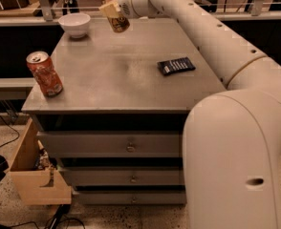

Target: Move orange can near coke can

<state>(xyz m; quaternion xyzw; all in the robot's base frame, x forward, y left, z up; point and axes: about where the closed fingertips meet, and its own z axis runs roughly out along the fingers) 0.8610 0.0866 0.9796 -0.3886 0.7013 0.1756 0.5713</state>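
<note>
The gripper (111,8) has its fingers clamped on the orange can (117,22), tilted in the air over the bench (116,80). Well apart from the fingers, the coke can (45,74) stands upright at the near bench corner.

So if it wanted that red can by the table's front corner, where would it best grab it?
Probably take the red can around the middle of its round side, coming in level from over the table, since it stands upright close to the edge. For now the gripper is up near the far edge, shut on the orange can.
</note>
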